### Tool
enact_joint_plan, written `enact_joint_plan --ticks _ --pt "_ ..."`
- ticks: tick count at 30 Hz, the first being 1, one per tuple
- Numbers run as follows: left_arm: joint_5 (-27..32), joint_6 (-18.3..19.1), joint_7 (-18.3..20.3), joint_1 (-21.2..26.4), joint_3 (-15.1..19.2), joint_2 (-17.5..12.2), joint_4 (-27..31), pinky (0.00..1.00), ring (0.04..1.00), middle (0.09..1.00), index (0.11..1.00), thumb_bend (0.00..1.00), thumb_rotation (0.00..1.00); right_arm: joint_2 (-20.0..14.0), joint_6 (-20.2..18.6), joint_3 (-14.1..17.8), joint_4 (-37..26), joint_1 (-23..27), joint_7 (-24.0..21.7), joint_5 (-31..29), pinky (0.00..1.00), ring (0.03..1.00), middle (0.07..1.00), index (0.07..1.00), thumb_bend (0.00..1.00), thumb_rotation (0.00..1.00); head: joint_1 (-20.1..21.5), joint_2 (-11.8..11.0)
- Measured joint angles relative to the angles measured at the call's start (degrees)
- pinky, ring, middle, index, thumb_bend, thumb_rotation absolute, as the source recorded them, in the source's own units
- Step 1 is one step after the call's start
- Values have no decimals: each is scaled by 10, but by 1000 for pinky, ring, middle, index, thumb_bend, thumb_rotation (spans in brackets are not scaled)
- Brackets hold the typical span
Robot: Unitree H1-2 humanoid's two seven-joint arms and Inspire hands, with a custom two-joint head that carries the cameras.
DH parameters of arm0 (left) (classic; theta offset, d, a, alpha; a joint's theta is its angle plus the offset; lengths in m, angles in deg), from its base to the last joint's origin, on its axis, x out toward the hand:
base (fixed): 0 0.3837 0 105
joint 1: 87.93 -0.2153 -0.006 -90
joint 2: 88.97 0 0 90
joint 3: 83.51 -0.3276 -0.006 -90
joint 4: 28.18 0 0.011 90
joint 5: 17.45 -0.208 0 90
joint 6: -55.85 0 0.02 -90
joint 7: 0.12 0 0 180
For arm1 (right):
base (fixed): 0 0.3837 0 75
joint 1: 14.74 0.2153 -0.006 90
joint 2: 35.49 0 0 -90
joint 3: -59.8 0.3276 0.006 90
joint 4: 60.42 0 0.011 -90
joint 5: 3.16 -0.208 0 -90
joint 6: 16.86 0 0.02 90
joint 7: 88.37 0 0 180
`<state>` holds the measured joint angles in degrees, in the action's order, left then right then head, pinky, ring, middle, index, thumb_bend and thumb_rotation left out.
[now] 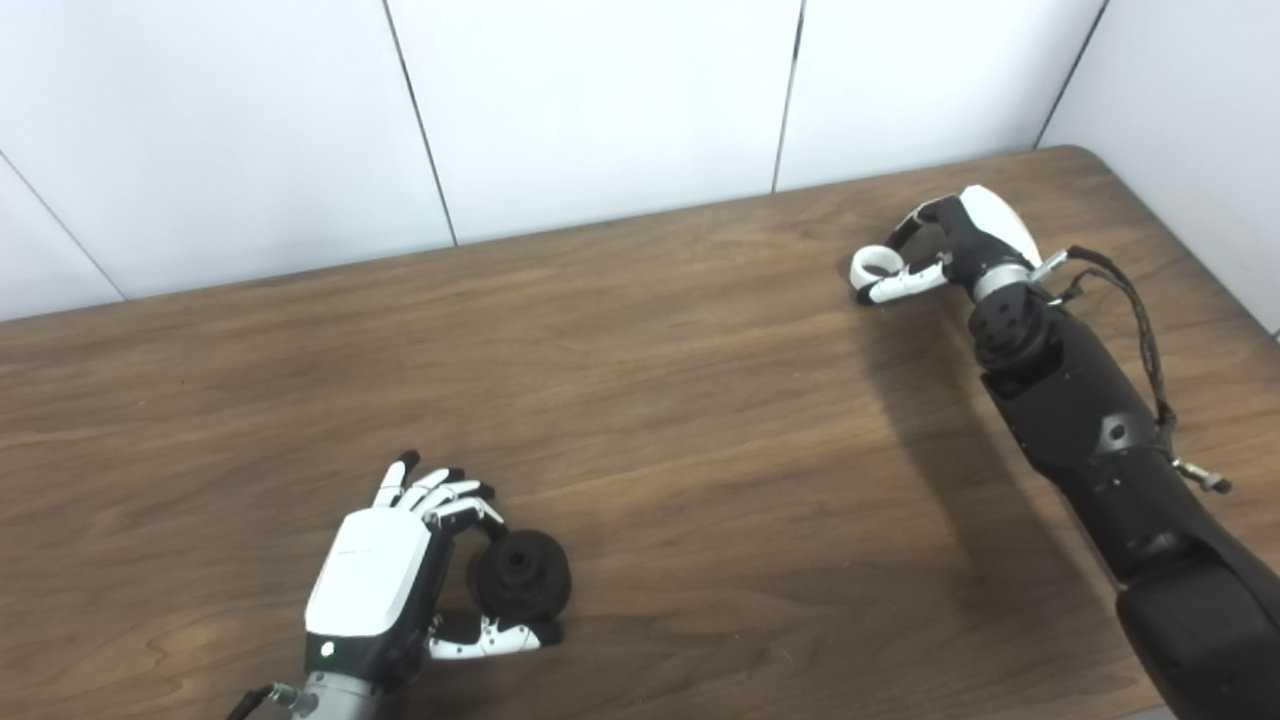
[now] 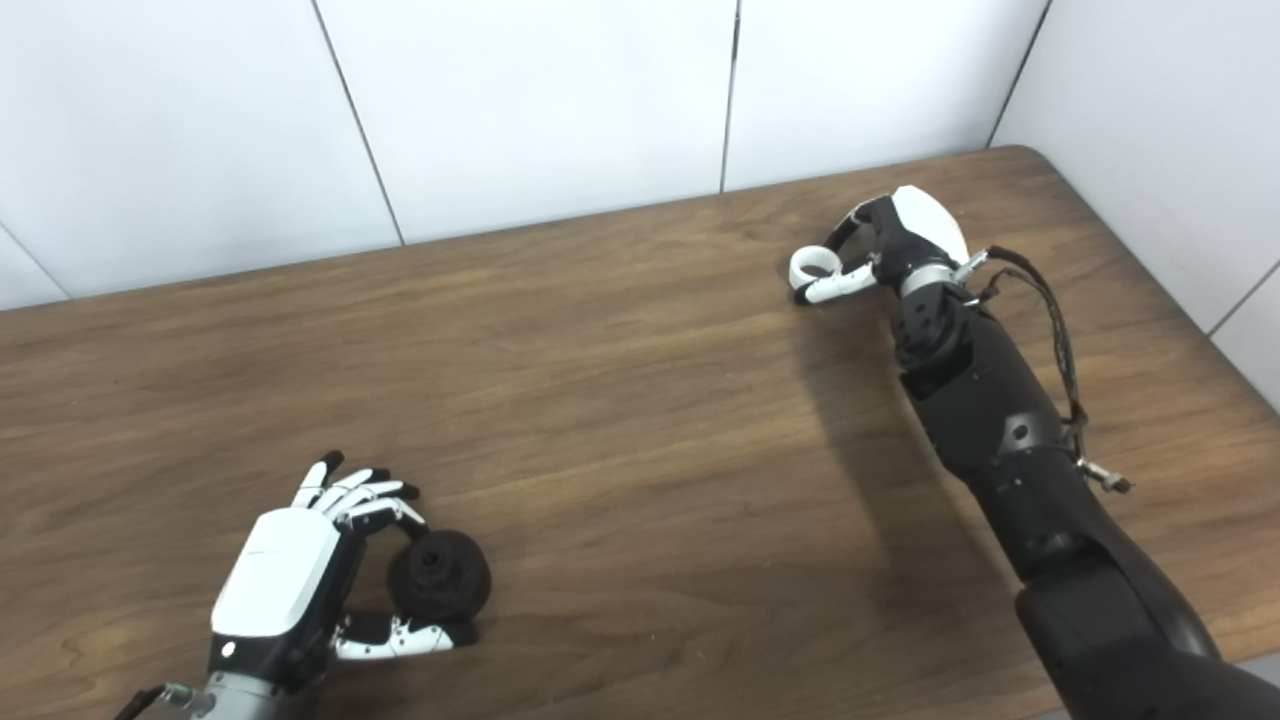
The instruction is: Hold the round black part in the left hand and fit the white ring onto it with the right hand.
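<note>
At lower left the left hand (image 1: pixel 375 580) cups the round black part (image 1: pixel 520 575) on the bench (image 1: pixel 700 420), bore tilted up. Upper right, well apart, the right hand (image 1: pixel 950 250) pinches the white ring (image 1: pixel 877 265); it must travel down-left.

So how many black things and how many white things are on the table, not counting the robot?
Black: 1, the round black part, between the fingers and thumb of the left hand.
White: 1, the white ring, at the fingertips of the right hand.
Total: 2 things on the wooden table.
</note>
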<state>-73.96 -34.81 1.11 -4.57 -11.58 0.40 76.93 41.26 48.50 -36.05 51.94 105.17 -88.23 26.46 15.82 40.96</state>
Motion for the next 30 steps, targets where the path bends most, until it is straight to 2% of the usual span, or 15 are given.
enact_joint_plan --ticks 6,9,15,19,25,30 --pt "0 0 0 0 0 0 0 1000 860 766 484 523 51 -1 3 -1 0 0 1 0 904 928 813 484 524 133 1 0" --pt "0 0 0 0 0 0 0 1000 856 764 484 523 52 -2 4 -1 0 -1 1 -1 918 909 808 485 524 133 0 0" --pt "-1 0 0 0 -1 1 0 1000 852 763 484 523 52 -6 4 -3 -10 -7 -1 -1 838 907 803 485 524 133 -6 0" --pt "-3 0 -3 0 -2 1 0 1000 845 761 484 523 52 -8 9 -4 -30 -20 -7 -3 839 898 782 485 523 132 -11 -1" --pt "-5 0 -6 -1 -3 1 0 1000 849 763 484 524 52 -10 44 -15 -78 -52 -17 -6 846 905 795 484 524 132 -18 -1" --pt "-6 1 -6 -1 -4 3 0 1000 847 761 484 524 51 -8 47 -36 -147 -78 -48 0 864 918 811 484 524 133 -26 -1"
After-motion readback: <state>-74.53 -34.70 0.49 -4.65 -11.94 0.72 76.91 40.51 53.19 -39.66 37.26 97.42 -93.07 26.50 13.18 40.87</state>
